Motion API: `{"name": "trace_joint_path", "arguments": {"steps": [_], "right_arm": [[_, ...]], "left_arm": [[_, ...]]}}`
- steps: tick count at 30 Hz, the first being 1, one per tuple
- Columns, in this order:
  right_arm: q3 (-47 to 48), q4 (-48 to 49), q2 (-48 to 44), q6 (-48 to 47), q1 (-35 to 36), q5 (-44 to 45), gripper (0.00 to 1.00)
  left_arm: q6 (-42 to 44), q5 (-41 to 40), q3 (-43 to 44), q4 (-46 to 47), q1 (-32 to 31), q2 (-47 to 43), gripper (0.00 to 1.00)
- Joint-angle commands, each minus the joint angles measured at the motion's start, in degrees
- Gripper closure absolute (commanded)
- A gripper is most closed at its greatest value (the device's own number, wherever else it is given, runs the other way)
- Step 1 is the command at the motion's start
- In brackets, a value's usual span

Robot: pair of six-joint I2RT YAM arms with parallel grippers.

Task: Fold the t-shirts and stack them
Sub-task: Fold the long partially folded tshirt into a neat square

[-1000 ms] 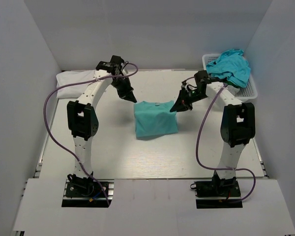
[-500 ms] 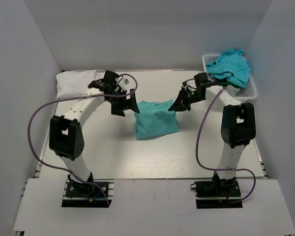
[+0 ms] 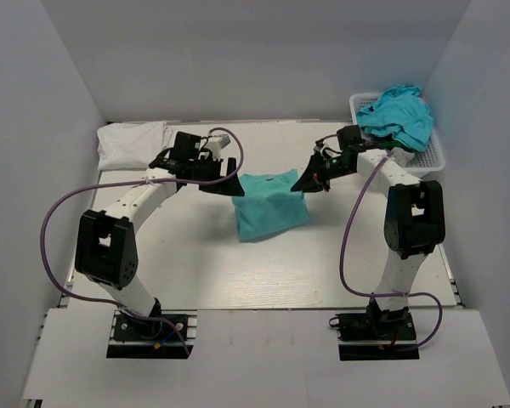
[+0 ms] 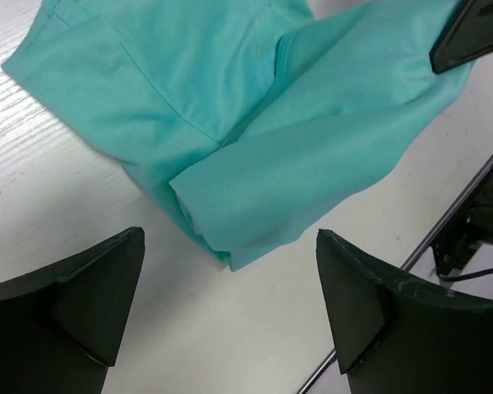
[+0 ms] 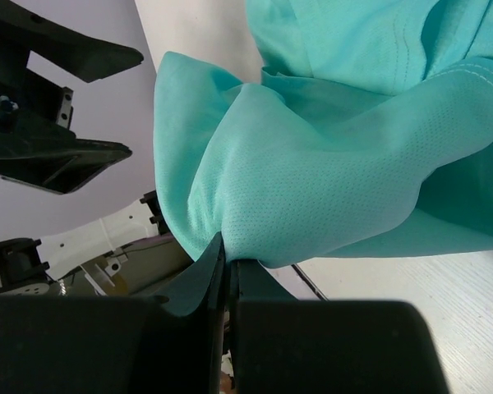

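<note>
Left jaws wide open, empty, by upper-left corner of mint shirt [image 3: 270,208], frame centre. Right jaws shut, pinching its upper-right edge.

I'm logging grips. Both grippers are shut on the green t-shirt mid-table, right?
No: only the right gripper is shut on the green t-shirt. The left gripper is open, holding nothing, as the left wrist view shows.

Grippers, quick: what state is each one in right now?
Left gripper: open, holding nothing.
Right gripper: shut on the mint-green t-shirt.
</note>
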Motion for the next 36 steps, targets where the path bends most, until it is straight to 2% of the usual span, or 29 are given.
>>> {"name": "trace_joint_path", "arguments": {"steps": [1,7,9,11,17,22,25,29,34,36], "right_arm": [[-0.61,0.48,-2.40,-0.52,-0.21,-3.05,1.00],[-0.96,0.74,-2.84,-0.43,-0.21,-2.88,1.00],[-1.40,0.74,-3.19,-0.34,-0.13,-2.88,1.00],[-1.84,1.36,-3.28,0.09,-0.21,-2.97,1.00],[-2.54,2.76,-3.72,0.71,-0.04,-3.14,1.00],[-2.54,2.85,-3.72,0.71,-0.13,-3.41,1.00],[-2.63,2.94,-3.90,0.89,-0.13,-3.67,1.00],[-2.89,2.94,-4.07,0.71,-0.21,-4.55,1.00],[-3.51,3.29,-3.72,0.89,-0.21,-4.90,1.00],[-3.42,3.38,-3.81,0.89,-0.13,-4.99,1.00]], "left_arm": [[5.22,2.18,-3.87,4.09,-0.11,-5.79,0.08],[6.98,9.73,-5.82,3.92,-0.11,-4.49,0.15],[6.45,11.93,-6.52,4.89,-0.11,-2.90,0.26],[5.92,12.47,-5.83,5.24,-0.11,-1.41,0.31],[5.92,11.32,-5.29,4.62,-0.11,-0.87,0.32],[5.92,5.36,-5.29,2.25,-0.11,-1.40,0.32],[5.92,5.35,-5.82,1.72,-0.11,-1.40,0.32],[5.92,6.05,-5.21,1.20,-0.11,-0.17,0.32],[3.82,14.81,-6.43,8.13,-0.63,-0.78,0.35],[3.81,15.63,-7.05,9.11,-0.64,-1.31,0.35]]}}
